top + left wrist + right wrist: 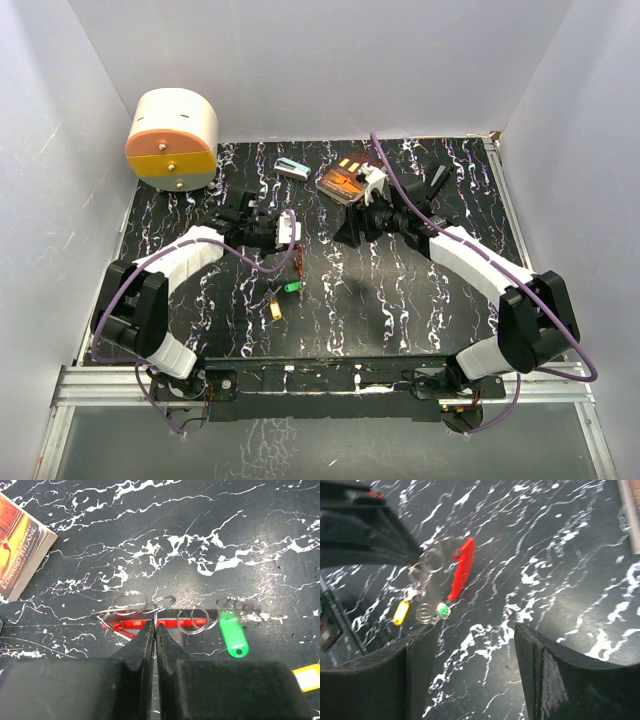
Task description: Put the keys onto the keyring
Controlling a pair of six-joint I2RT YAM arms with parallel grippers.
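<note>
My left gripper (155, 626) is shut on the thin wire of the keyring (131, 604), a cluster of metal loops held just above the black marbled table (400, 300). A red key (170, 621) hangs from those loops. A green key (233, 634) with small rings hangs there too, and a yellow key (306, 674) lies near it. From above, the green key (293, 287) and yellow key (276, 309) lie below the left gripper (291, 233). My right gripper (475, 630) stands open and empty, a short way right of the red key (461, 570) and the loops.
An orange book (343, 183) lies at the back centre, next to the right wrist. A small teal-and-white box (290, 167) sits behind the left gripper. A round cream-and-orange container (172, 140) stands at the back left corner. White walls enclose the table.
</note>
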